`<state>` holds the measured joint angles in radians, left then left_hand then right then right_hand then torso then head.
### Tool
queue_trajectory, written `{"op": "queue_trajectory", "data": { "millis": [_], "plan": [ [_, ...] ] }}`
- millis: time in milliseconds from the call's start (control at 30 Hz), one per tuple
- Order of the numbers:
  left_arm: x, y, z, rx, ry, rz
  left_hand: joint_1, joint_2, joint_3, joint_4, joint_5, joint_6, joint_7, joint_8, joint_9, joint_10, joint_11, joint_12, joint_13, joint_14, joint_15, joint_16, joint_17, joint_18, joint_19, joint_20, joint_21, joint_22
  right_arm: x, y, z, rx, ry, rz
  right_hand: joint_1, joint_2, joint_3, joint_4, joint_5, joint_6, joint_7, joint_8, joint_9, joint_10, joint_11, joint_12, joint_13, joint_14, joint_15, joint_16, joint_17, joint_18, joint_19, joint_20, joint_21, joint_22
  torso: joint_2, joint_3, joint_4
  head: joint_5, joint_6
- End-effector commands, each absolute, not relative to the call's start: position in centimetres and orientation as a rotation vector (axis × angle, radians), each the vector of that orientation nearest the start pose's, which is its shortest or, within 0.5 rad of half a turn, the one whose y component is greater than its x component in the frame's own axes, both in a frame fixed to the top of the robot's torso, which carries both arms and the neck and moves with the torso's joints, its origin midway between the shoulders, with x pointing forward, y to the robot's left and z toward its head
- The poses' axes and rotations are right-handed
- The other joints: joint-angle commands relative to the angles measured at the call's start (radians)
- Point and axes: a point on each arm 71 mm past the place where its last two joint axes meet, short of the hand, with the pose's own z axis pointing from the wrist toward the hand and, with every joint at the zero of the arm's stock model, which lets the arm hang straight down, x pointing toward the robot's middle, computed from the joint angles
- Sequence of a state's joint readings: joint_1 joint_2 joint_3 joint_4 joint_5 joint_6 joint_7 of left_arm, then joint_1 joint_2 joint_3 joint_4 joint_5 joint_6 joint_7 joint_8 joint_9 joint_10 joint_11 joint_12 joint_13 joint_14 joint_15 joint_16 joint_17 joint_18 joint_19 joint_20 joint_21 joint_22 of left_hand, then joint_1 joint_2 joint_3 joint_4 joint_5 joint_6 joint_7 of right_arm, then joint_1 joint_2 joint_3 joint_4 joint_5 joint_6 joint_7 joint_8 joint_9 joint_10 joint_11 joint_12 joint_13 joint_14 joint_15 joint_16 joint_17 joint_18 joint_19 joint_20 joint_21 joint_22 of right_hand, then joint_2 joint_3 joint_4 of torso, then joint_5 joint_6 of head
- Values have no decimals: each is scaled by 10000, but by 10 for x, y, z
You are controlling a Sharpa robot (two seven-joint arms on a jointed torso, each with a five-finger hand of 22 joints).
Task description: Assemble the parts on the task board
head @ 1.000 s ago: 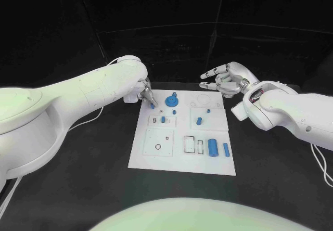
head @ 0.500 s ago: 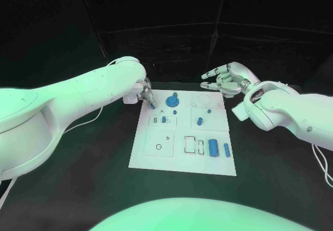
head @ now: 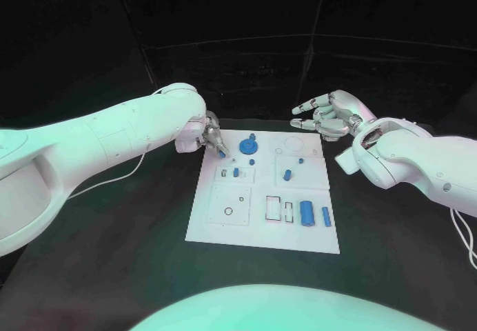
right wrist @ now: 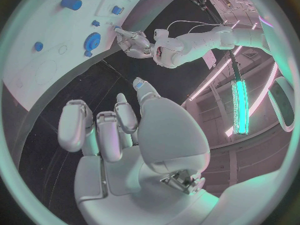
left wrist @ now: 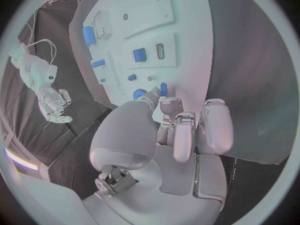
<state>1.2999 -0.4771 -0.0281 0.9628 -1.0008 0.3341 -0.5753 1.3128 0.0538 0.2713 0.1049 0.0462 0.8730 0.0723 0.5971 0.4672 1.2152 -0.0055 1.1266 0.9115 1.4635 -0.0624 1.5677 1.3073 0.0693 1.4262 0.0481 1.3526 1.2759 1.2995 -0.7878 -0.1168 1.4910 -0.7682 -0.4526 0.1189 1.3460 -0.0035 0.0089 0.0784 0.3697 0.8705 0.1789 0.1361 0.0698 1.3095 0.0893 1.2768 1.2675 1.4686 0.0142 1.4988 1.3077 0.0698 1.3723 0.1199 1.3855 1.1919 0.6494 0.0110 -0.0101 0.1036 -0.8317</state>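
Left hand (head: 206, 135) barely shifts, fingers still pinching a blue peg (head: 220, 151) over the board's (head: 260, 234) far-left corner, unplaced; right hand (head: 326, 114) idles, fingers loosely spread

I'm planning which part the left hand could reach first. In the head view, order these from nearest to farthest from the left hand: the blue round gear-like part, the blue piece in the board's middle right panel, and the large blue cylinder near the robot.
From the left hand:
1. Blue round gear-like part, far end of the task board, beside the hand.
2. Blue piece, middle right panel.
3. Large blue cylinder, near right panel, farthest.
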Motion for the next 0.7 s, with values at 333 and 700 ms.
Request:
{"op": "queue_trajectory", "data": {
  "millis": [333,700],
  "plan": [
    [559,200,-197,-3669,22898,-3032,-309,-206,709,-272,63,124,-135,221,115,281,-67,193,203,1073,-67,31,2635,-29,85,-50,85,175,503,-189,-158,3688,15894,10613,-16,16,26,48,29,-12,-48,36,-12,53,-42,34,1,702,-72,-28,1310,82,20,-65,-46,-3,-11,5,-3,50,-35],
    [537,199,-215,-3747,22986,-3122,-434,-275,834,-241,63,122,-144,278,148,280,-77,180,174,1073,-79,31,2635,-26,84,-64,75,168,503,-190,-159,3668,15958,10575,-18,14,24,51,41,-14,-47,37,-12,54,-42,36,1,703,-72,-27,1311,81,21,-66,-47,-3,2,-17,6,70,-57]
  ]
}}
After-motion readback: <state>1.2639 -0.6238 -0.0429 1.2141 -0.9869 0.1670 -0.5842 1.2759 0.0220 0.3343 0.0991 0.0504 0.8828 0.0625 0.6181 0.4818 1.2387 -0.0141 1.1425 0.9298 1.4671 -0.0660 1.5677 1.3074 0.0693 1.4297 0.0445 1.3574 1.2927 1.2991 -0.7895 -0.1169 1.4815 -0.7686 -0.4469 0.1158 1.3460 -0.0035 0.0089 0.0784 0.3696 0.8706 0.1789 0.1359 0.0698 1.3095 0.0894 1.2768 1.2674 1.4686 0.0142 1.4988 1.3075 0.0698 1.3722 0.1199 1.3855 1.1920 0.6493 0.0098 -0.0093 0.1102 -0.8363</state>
